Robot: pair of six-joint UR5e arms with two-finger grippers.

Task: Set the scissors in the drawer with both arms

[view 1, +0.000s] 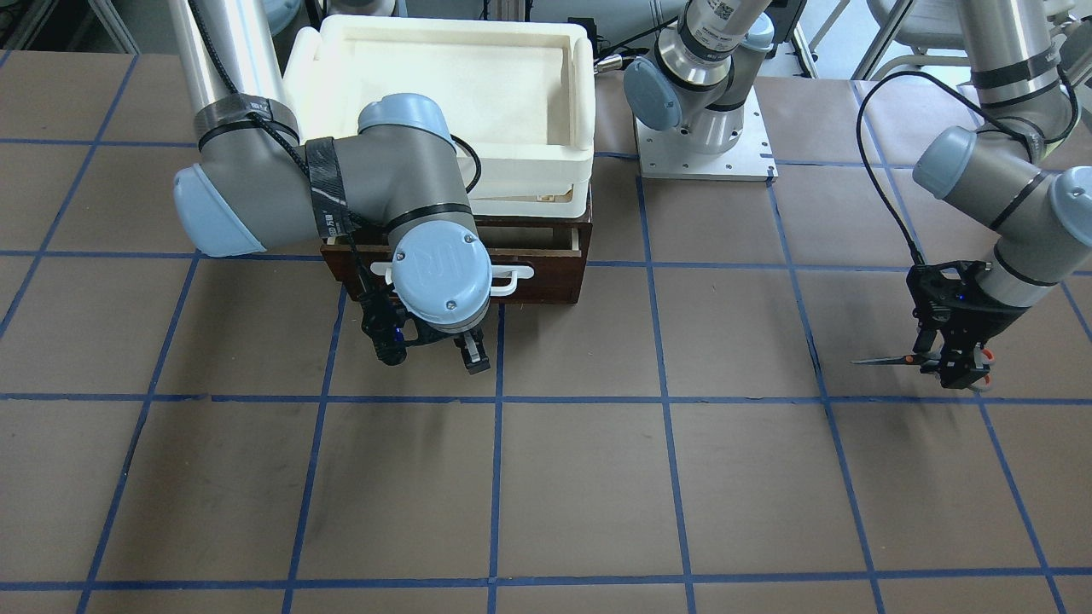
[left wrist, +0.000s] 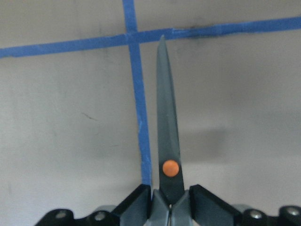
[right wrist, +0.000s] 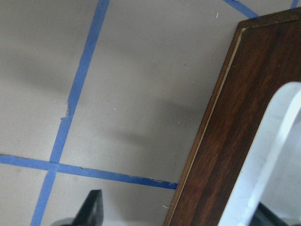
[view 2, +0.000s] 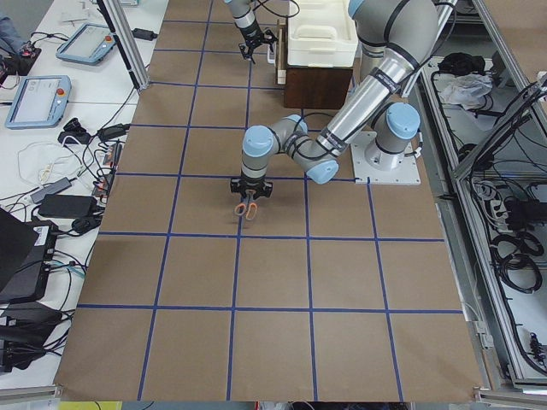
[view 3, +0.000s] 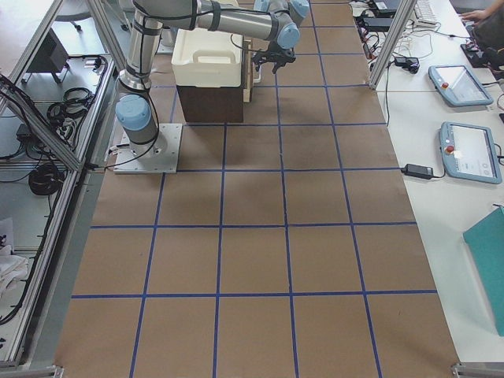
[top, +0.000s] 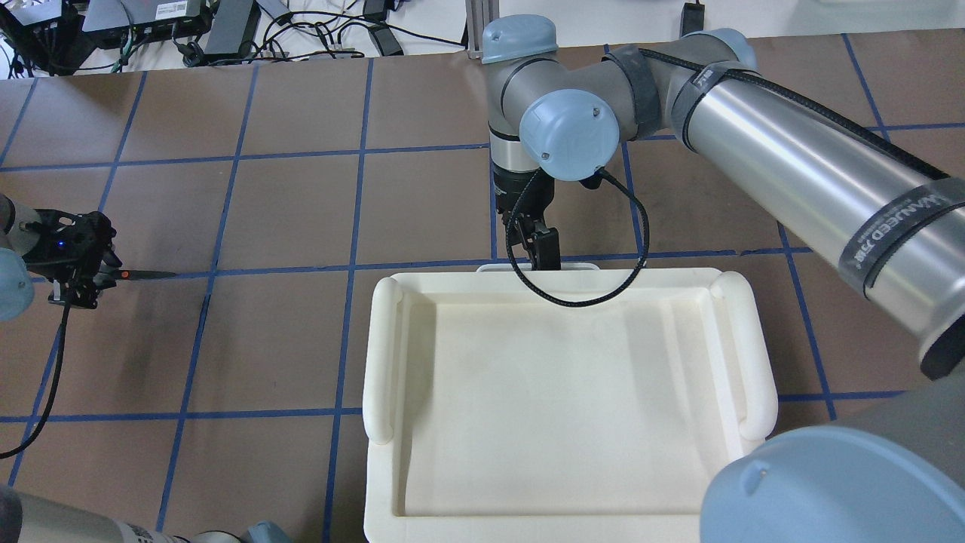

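My left gripper (view 1: 960, 371) is shut on the scissors (view 1: 887, 361) and holds them level just above the table, far to the side of the drawer. In the left wrist view the dark blade (left wrist: 167, 117) with its orange pivot dot points away between my fingers (left wrist: 136, 202). From overhead the scissors (top: 147, 275) stick out of the left gripper (top: 79, 264). My right gripper (view 1: 431, 354) is open and empty, with one finger hooked behind the dark brown drawer's white bar handle (view 1: 512, 280). The drawer front (right wrist: 249, 117) fills the right wrist view's right side.
A cream-white tray (view 1: 580, 102) sits on top of the drawer chest and hides it from overhead, where its rim (top: 384, 362) shows. The left arm's white base plate (view 1: 704, 153) is beside the chest. Brown paper with blue tape lines covers the table.
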